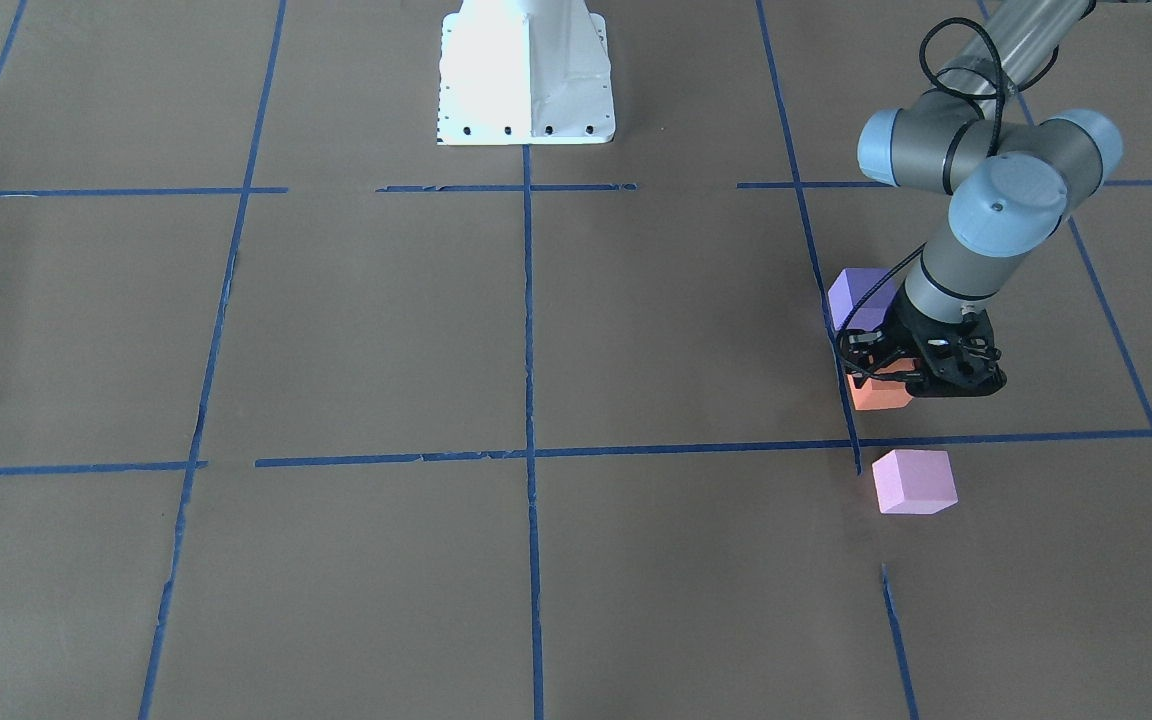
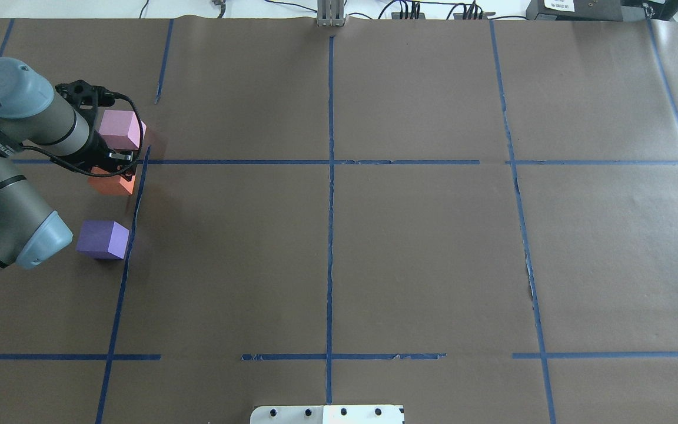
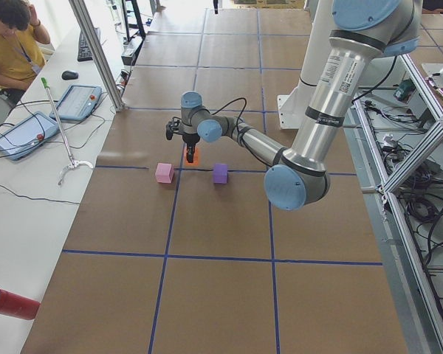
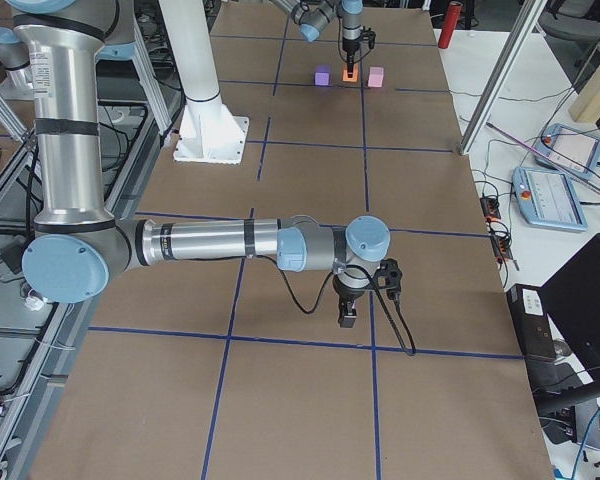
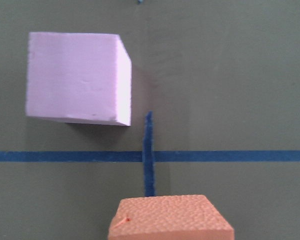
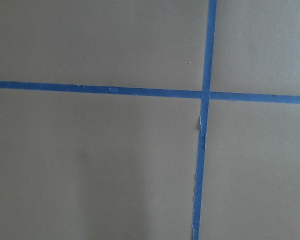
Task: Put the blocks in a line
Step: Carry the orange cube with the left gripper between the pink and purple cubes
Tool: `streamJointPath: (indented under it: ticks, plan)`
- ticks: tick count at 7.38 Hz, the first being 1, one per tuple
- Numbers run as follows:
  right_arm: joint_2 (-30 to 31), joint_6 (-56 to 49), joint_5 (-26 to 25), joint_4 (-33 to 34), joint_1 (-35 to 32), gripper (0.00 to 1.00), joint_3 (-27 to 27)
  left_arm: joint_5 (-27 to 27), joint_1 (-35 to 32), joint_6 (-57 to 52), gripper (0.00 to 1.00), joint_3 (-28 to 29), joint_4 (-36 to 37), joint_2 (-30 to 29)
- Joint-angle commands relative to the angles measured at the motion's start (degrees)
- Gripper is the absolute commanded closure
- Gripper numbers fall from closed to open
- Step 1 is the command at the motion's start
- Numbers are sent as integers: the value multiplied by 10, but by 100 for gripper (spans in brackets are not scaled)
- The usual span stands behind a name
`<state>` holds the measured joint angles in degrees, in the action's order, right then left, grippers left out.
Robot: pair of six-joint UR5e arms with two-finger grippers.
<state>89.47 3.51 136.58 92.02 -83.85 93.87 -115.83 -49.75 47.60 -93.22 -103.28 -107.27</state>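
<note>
My left gripper (image 1: 921, 378) (image 2: 112, 168) is down over the orange block (image 1: 879, 397) (image 2: 113, 184) and shut on it, a little above the table. The wrist view shows the orange block (image 5: 170, 217) at its bottom edge. The pale pink block (image 1: 914, 481) (image 2: 120, 129) (image 5: 77, 77) sits just beyond it, on the far side from the robot. The violet block (image 1: 861, 298) (image 2: 102, 239) sits on the near side. The three lie in a rough row along a blue tape line. My right gripper (image 4: 347, 316) hangs low over bare table, far from the blocks; I cannot tell if it is open.
Brown paper covers the table (image 2: 421, 253), marked with a blue tape grid (image 2: 330, 176). The robot's white base (image 1: 526, 75) stands at the table's middle edge. An operator's side table with tablets (image 3: 29, 133) runs along the far side.
</note>
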Motion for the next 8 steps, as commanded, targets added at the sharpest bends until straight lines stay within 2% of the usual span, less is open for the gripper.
streamJointPath:
  ticks: [1,2,3,4,6,8]
  plan:
    - [0,0,0,0,0,0,1,-5,1,-10,86,9,-16,1]
    - [0,0,0,0,0,0,0,-18,2,-9,86,17,-36,1]
    - [0,0,0,1,0,0,0,-21,2,-11,58,28,-37,0]
    - [0,0,0,0,0,0,0,-20,2,-8,1,29,-40,3]
    - [0,0,0,0,0,0,0,-26,-6,-4,0,15,-39,9]
    - [0,0,0,0,0,0,0,-75,-87,-68,0,-20,-30,31]
